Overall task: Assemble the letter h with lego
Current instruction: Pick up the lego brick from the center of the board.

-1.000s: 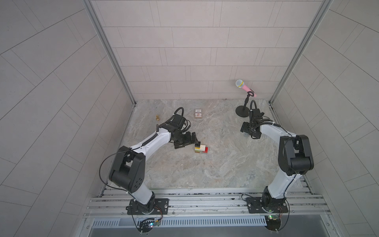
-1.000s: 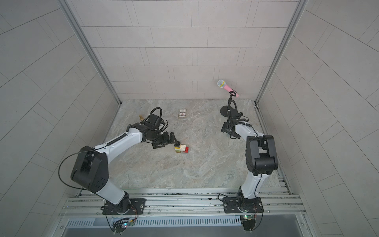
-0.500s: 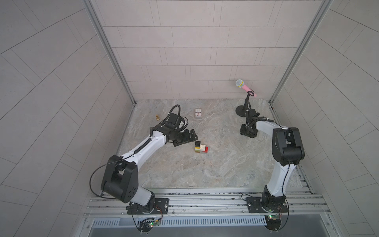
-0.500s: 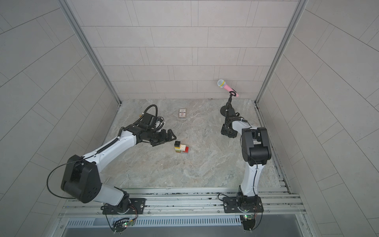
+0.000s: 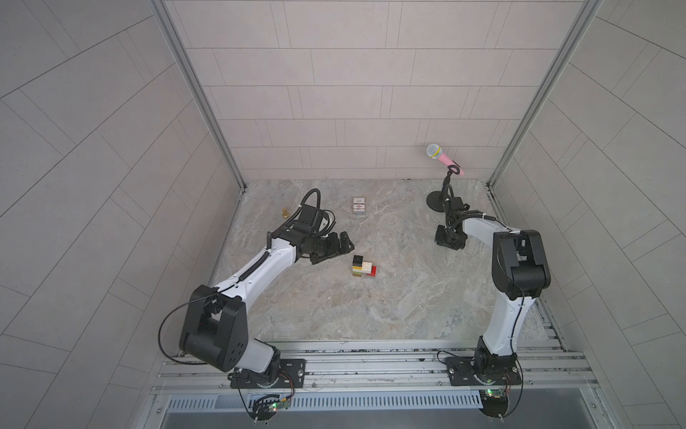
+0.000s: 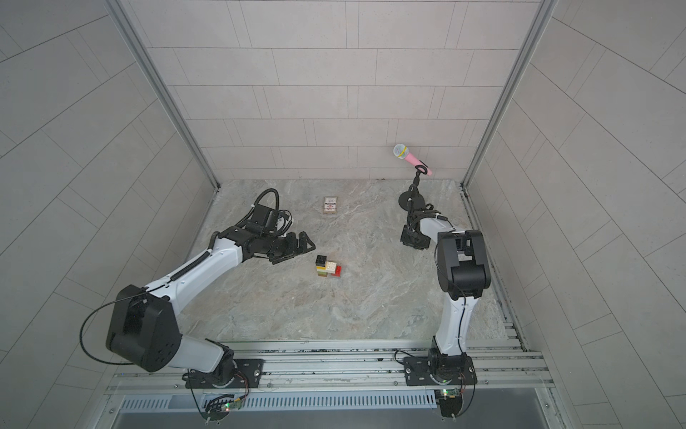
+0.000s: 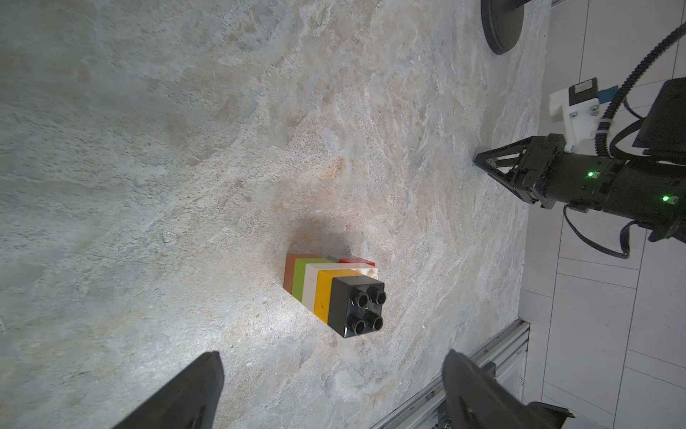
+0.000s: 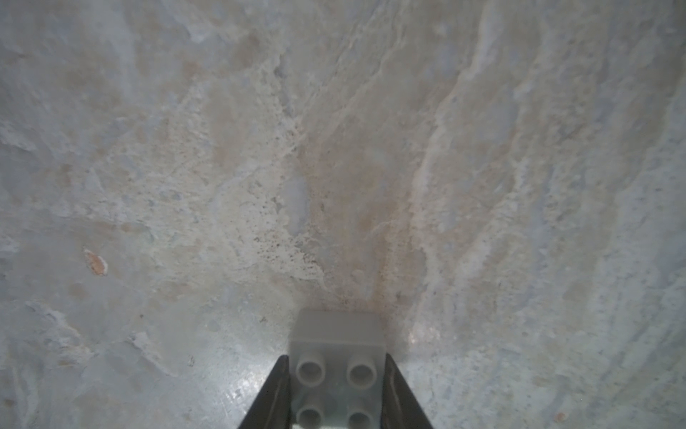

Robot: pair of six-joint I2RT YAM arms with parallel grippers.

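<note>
Two changes: left gripper [image 5: 336,249], fingers wide apart, has drawn back from the letter h [image 5: 363,268] standing mid-way across the table [image 5: 371,315]; right gripper [image 8: 336,358] has closed onto a grey lego brick [image 8: 337,334].

My left tool [image 5: 334,249] has backed off the brick figure [image 5: 363,268]. A second ago it was hard against the figure's black top. Now it sits apart from it, toward the upper left of the frame, and I see the black brick in full. That arm's elbow has sunk toward the lower left. My right tool [image 5: 450,242] has slid slightly down and left at the right of the frame. Its jaws have drawn in, and its fingers now press both sides of the grey brick [image 8: 336,334].
</note>
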